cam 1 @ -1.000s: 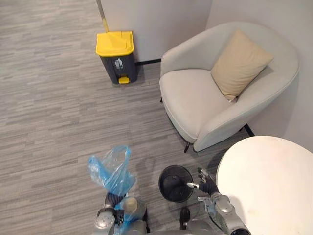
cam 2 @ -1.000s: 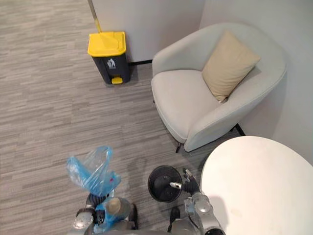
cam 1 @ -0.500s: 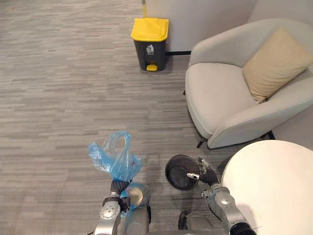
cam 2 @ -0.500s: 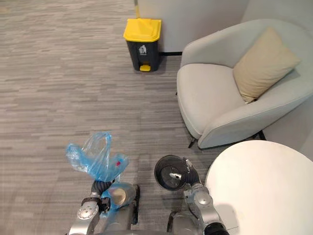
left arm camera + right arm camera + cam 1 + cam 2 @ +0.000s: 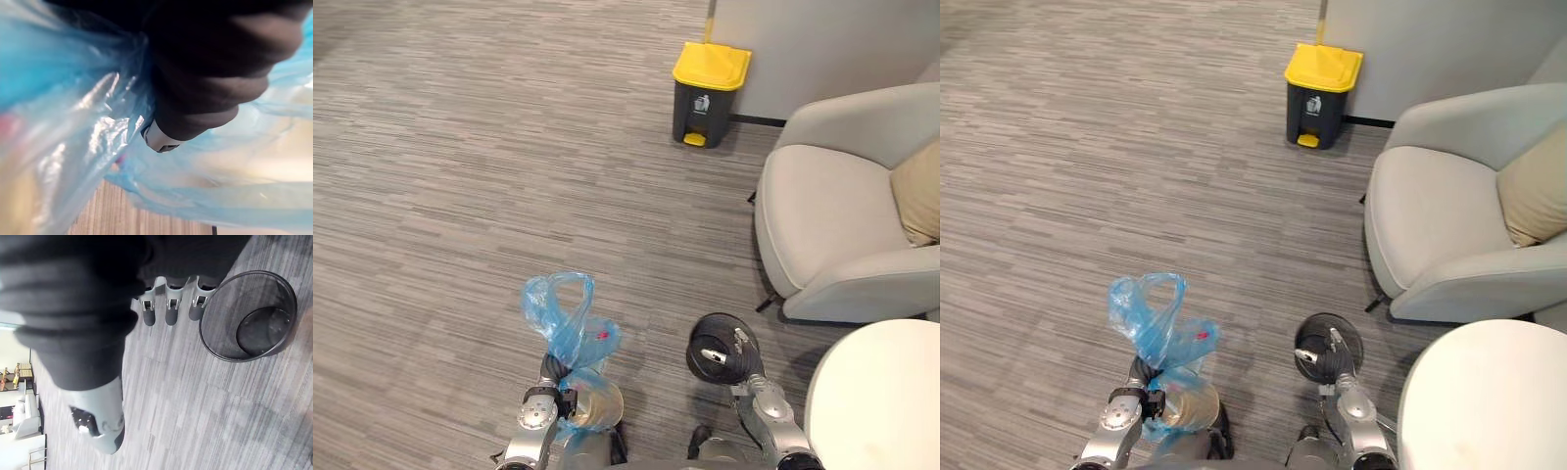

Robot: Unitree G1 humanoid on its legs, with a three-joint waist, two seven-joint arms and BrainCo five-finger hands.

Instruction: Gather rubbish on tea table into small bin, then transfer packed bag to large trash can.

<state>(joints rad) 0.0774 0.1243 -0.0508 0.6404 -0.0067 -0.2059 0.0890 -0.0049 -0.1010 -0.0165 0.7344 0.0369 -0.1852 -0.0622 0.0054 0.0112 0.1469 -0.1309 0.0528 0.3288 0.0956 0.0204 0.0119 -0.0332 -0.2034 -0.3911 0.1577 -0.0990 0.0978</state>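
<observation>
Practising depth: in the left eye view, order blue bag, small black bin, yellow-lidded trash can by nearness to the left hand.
1. blue bag, in the left hand.
2. small black bin, to its right.
3. yellow-lidded trash can, far ahead.

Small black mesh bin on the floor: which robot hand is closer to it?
Right. The right hand is nearer the mesh bin but well above it, its fingers clear of the rim. The left hand is off to the bin's left, clutching the blue plastic bag.
</observation>
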